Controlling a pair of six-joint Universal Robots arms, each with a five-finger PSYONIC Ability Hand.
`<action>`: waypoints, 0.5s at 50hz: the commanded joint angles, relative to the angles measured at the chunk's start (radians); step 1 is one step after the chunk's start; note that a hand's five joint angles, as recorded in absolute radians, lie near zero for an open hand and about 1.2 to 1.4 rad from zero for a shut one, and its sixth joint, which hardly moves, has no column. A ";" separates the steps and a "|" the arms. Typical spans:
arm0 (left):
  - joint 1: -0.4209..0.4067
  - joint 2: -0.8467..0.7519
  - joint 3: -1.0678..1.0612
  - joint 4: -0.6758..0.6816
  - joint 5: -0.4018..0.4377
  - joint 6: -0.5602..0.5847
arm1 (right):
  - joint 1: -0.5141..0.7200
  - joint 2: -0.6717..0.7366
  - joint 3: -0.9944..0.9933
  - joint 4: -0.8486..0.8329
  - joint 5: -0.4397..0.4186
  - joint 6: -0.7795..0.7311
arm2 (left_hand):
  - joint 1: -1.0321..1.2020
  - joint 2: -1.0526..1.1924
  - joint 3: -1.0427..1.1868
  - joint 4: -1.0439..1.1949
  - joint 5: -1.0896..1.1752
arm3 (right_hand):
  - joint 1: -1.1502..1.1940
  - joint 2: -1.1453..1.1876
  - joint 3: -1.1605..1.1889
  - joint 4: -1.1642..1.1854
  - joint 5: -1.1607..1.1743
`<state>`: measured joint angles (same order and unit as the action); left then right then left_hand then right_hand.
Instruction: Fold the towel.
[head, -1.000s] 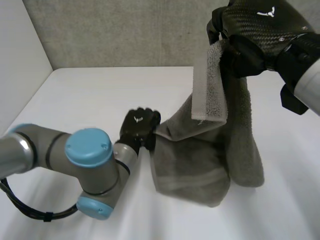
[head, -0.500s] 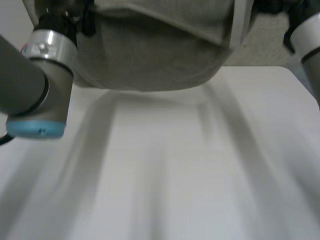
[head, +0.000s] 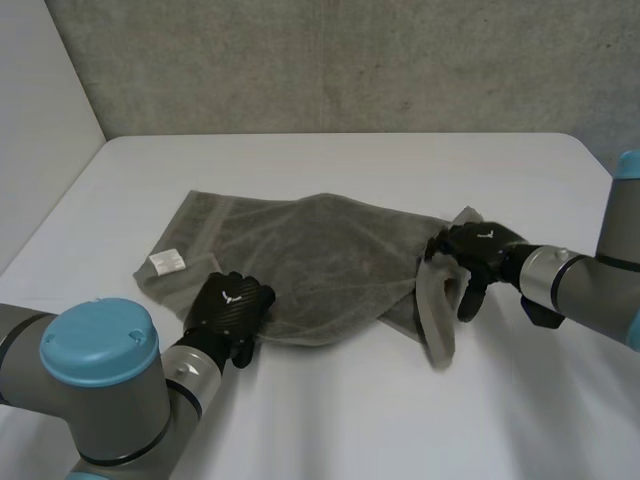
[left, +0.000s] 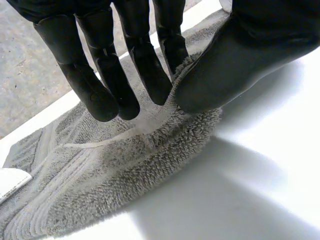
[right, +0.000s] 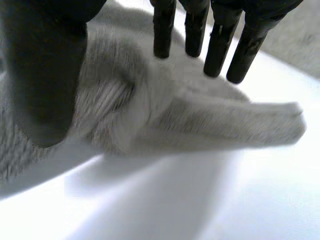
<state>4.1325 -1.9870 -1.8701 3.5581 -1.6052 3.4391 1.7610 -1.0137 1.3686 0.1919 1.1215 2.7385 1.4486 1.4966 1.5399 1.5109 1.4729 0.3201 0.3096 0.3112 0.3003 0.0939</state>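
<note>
A grey towel (head: 320, 260) lies crumpled and partly spread on the white table (head: 350, 420), with a white label (head: 166, 263) near its left corner. My left hand (head: 232, 305) rests on the towel's near edge. In the left wrist view its thumb (left: 240, 60) and fingers pinch a fold of the towel (left: 125, 170). My right hand (head: 470, 250) is at the towel's right end, where a strip of cloth trails toward me. In the right wrist view the right hand (right: 45, 75) has straight fingers and its thumb apart, above the towel (right: 200, 115), gripping nothing.
A grey wall (head: 330, 60) runs along the table's far edge and a pale wall (head: 40, 130) stands at the left. Bare table lies in front of the towel and to its far side.
The towel, which hung high from the raised hands, now lies on the table. Both hands have come down with it, and the right hand has let go.
</note>
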 joint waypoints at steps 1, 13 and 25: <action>0.003 0.025 0.009 0.005 -0.001 -0.008 | 0.002 -0.175 0.113 -0.055 -0.006 -0.006 | -0.052 -0.100 -0.144 -0.115 -0.251 | -0.146 -0.135 -0.137 -0.126 -0.094; 0.005 0.040 0.006 0.016 -0.001 -0.008 | 0.020 -0.471 0.513 -0.362 -0.089 -0.277 | -0.052 -0.100 -0.144 -0.115 -0.251 | -0.071 -0.061 -0.062 -0.051 -0.019; 0.038 0.051 0.008 0.016 -0.002 -0.014 | 0.017 -0.471 0.756 -0.491 -0.166 -0.637 | -0.052 -0.100 -0.144 -0.115 -0.251 | 0.158 0.168 0.167 0.178 0.210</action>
<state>4.1536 -1.9387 -1.8634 3.5747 -1.6075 3.4290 1.7819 -1.5149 2.0675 -0.2841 0.9929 2.2291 1.4487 1.4966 1.5403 1.5109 1.4728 0.3797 0.3759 0.3812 0.3828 0.2233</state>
